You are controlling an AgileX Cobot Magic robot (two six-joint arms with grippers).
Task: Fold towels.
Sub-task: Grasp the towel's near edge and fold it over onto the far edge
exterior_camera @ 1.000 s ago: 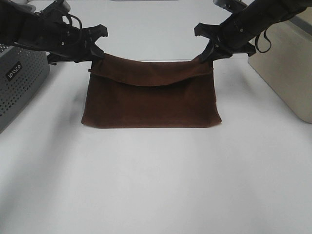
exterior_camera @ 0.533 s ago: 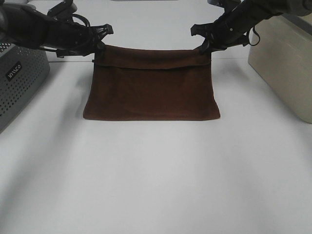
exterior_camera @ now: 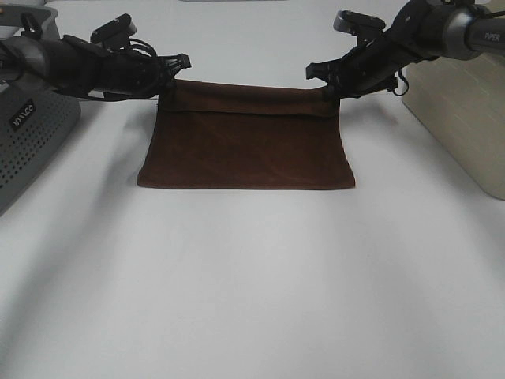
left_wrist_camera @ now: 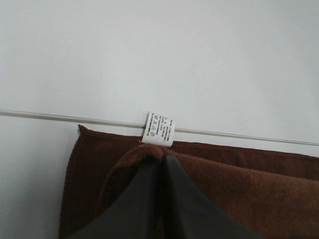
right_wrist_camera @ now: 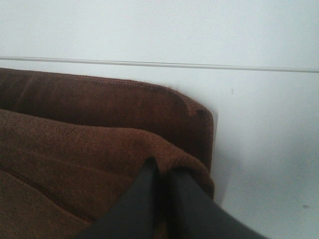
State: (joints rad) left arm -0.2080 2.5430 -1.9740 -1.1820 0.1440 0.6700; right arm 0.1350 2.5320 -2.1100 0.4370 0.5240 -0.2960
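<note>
Left hand (exterior_camera: 169, 77) and right hand (exterior_camera: 330, 85) each pinch a towel (exterior_camera: 245, 150) corner; releasing unevenly or short of its far edge could skew the fold.

**Exterior high view.** A black label (exterior_camera: 22, 114) with white capitals stands on the side wall of the grey basket (exterior_camera: 35, 150), at nine o'clock from the towel (exterior_camera: 248, 146). Its letters are blurred and read roughly as "MYNCO", without certainty. White lettering (exterior_camera: 492, 36) reading "PiPER" stands on the dark link of the right arm (exterior_camera: 450, 28), at two o'clock from the towel.

**Left wrist view.** A white tag (left_wrist_camera: 158, 129) at the towel's edge bears several lines of fine print, too small to read.
</note>
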